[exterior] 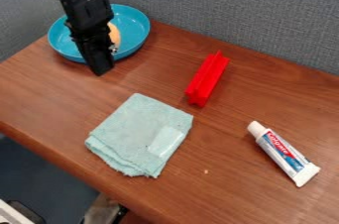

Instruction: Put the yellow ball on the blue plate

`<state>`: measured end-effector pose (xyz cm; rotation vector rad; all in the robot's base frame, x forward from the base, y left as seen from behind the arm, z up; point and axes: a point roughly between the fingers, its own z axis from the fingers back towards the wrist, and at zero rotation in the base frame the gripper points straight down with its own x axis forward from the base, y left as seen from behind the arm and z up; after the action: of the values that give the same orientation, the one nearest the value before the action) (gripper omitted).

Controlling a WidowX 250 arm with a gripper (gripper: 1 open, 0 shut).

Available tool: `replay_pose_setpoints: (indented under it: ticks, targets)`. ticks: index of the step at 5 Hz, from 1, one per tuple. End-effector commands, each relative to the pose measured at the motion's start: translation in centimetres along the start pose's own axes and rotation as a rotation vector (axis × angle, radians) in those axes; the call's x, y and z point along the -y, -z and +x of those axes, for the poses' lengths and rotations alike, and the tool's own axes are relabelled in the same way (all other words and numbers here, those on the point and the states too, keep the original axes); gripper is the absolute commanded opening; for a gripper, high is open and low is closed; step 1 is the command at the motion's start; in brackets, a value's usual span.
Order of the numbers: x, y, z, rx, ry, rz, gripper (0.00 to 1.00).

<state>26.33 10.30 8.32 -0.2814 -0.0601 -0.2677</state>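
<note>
The blue plate sits at the table's back left corner. The yellow ball lies inside it, partly hidden behind my arm. My black gripper hangs in front of the plate's near rim, its tip low over the wood. Its fingers look pressed together with nothing in them. It does not touch the ball.
A red block lies mid-table to the right of the plate. A pale teal folded cloth rests near the front edge. A toothpaste tube lies at the right. The table's edge runs along the left and front.
</note>
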Motion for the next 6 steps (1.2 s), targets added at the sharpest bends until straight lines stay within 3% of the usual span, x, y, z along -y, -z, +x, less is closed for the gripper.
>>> replay_pose_setpoints:
  ticks: [1,6]
  targets:
    - [-0.62,-1.57,0.43,0.056,0.007,0.03,0.0]
    - [-0.4,-1.34,-0.54,0.056,-0.026,-0.008,0.0]
